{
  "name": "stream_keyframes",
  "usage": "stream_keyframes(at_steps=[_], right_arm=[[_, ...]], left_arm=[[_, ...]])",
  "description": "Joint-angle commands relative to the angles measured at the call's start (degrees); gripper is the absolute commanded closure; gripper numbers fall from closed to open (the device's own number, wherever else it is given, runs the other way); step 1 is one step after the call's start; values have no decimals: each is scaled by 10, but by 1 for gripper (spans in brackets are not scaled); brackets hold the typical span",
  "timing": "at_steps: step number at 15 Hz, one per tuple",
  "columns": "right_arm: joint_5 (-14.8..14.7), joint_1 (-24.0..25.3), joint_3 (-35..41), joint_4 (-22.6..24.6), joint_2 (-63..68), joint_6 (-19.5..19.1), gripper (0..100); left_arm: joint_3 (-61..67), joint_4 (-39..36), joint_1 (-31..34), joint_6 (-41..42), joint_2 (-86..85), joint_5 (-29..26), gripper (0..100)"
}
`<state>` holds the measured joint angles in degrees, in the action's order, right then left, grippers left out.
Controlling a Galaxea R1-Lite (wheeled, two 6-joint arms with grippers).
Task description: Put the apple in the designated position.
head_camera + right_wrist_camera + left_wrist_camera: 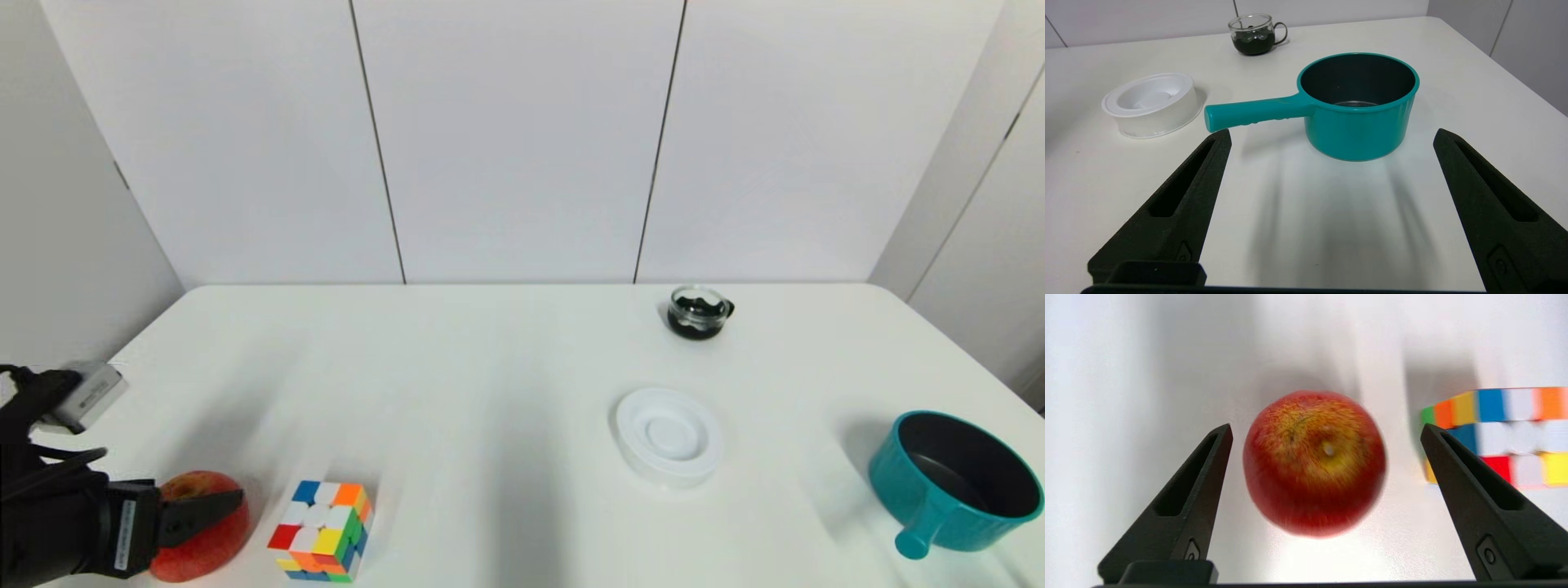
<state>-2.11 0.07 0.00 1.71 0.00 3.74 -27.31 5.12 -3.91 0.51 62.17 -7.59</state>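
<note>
- Your right gripper sits low over the white table, its black fingers spread wide and holding nothing.
- A teal pot stands upright ahead of them, handle pointing toward a white ridged dish.
- A glass cup with dark contents stands farther back.

Glossy apple, smooth white tabletop
</note>
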Motion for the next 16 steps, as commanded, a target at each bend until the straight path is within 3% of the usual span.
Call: stream_keyframes(at_steps=[1,4,7,8,9,13,16], right_arm=[[0,0,7,1,0,0,0],[0,0,7,1,0,0,0],[0,0,7,1,0,0,0],[0,0,6,1,0,0,0],[0,0,6,1,0,0,0],[0,0,6,1,0,0,0],[0,0,7,1,0,0,0]], left_arm=[[163,-145,2,29,-256,0,0],[259,-191,3,32,-438,2,0],[272,-108,36,33,-572,9,0],[272,-89,36,34,-616,39,0],[273,-52,35,41,-623,71,0],[273,-49,35,55,-622,69,0],[273,-50,36,7,-622,72,0]])
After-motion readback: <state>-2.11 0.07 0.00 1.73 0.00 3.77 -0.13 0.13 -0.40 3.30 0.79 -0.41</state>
